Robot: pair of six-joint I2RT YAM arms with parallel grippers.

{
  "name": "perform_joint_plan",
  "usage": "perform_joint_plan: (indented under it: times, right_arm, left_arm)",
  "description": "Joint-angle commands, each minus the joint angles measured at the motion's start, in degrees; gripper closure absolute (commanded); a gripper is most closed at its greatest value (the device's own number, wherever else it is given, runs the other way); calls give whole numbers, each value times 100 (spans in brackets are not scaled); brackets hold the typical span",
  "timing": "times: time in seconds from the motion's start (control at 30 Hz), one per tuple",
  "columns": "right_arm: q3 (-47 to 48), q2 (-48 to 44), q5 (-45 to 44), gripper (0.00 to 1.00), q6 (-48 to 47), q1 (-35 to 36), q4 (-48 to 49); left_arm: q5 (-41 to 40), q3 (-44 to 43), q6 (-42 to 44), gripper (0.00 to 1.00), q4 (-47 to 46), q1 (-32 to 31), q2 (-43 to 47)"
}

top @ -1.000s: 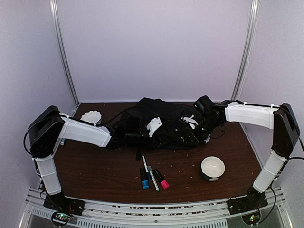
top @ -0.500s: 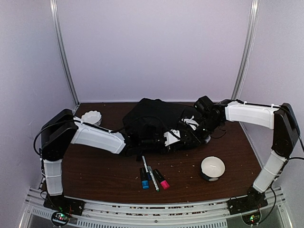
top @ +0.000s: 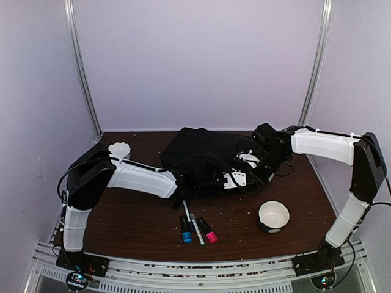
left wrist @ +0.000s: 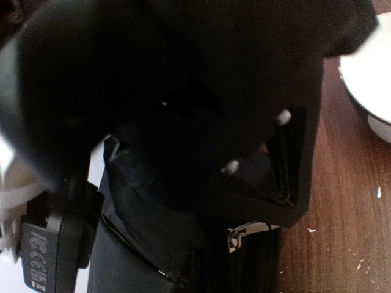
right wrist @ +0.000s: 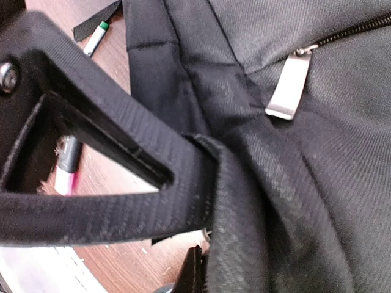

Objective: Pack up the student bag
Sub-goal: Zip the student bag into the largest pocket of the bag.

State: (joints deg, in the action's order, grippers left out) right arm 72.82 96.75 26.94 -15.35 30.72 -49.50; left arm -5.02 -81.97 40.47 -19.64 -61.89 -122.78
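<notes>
The student bag (top: 198,154), a large black backpack, lies at the back middle of the table. My left arm reaches across its front. The left gripper (top: 239,179) is buried in the bag's right front corner. In the left wrist view my dark gripper shows over the black bag; a metal zipper pull (left wrist: 245,234) shows below. My right gripper (top: 256,166) is at the bag's right end, shut on a fold of bag fabric (right wrist: 244,201) beside a strap loop (right wrist: 110,207). A silver zipper pull (right wrist: 287,91) lies on the cloth.
Four markers lie in front of the bag: blue-capped (top: 186,230), a thin green-tipped pen (top: 194,222), another thin pen, pink-capped (top: 208,232). A white bowl (top: 274,215) stands at the front right, a small white scalloped dish (top: 119,148) at the back left. Crumbs dot the wooden table (top: 134,220).
My left arm has moved a short way rightward along the bag's front, from near its middle to its right corner. The bag's fabric has shifted. The right arm has hardly moved.
</notes>
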Motion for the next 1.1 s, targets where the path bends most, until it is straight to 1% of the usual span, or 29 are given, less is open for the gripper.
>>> perform_joint_plan:
  times: [0.0,0.3,0.5,0.67,0.87,0.93,1.0,1.07]
  right_arm:
    - [182,-323,-154,100,-326,-112,-462]
    - [154,-264,-795,100,-591,-796,-756]
    - [-60,-458,-1332,100,-1016,-908,-898]
    - [-335,-560,-1781,100,-1191,-1111,-649]
    - [-131,-227,-1898,100,-1112,-1569,-179]
    - [5,-67,-1696,100,-1106,-1639,-142]
    - [72,-100,-899,100,-1313,-1612,-302]
    - [-25,-362,75,86,-1741,-1473,-467]
  left_arm:
    - [-562,81,108,100,121,89,-84]
    - [-562,530,-156,100,69,89,339]
    - [-510,762,-293,100,103,97,535]
    - [-450,954,-294,100,179,98,729]
    - [-320,1448,-208,100,164,94,1175]
    - [-357,1524,-180,100,154,98,1252]
    - [-329,1499,-211,100,231,98,1273]
    - [-272,1453,-351,100,259,98,1266]
